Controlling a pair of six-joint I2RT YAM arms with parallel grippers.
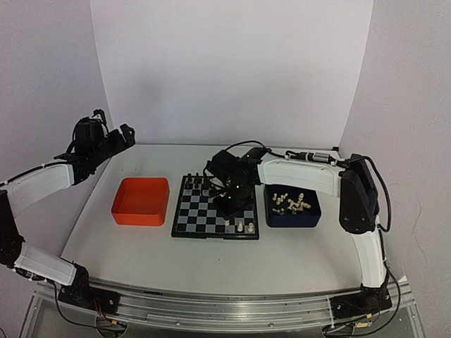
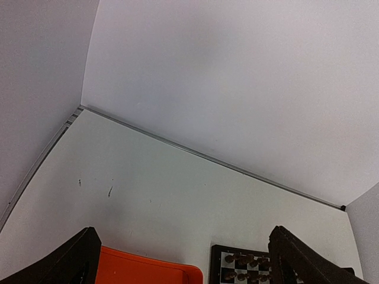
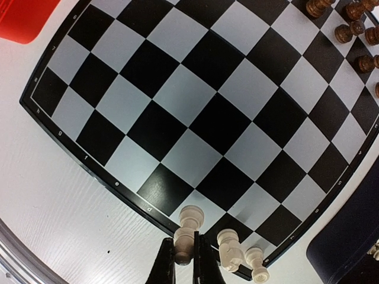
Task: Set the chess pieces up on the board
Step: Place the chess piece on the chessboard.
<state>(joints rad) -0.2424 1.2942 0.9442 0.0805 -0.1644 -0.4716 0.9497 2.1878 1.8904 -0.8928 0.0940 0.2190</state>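
white tabletop, a pale piece pinched over the board's near rank

white table (image 1: 127, 260) stretches from the arm bases up to the board (image 1: 189, 220), which lies square to the near edge with a tray on either side. over the board's near rank, toward its right corner, the right gripper (image 3: 185, 260) is closed tight on one cream-white piece (image 3: 189, 225). it is pinched between the very fingertips, with its base poking out beyond them, a hold that suits something so small. whether its base already touches a square i cannot tell.

just beside it two more white pieces (image 3: 230, 248) stand upright on edge squares. the rank seems to be filling from that corner inward, and the job looks about half done. setting this one down calls for a straight, gentle drop, since the nearest neighbour is close enough to be knocked over.

right of the board, the dark blue tray (image 1: 292, 222) holds the remaining chess pieces (image 1: 292, 203) in a loose heap, handy for that arm's short trips. the orange tray (image 1: 121, 211) sits on the board's left. black pieces (image 1: 201, 184) line the far rank.

further back, the left gripper (image 1: 124, 134) hangs high over the table's far left, jaws spread wide with nothing in them, apparently parked out of the way. behind everything is a plain white backdrop (image 1: 232, 70).
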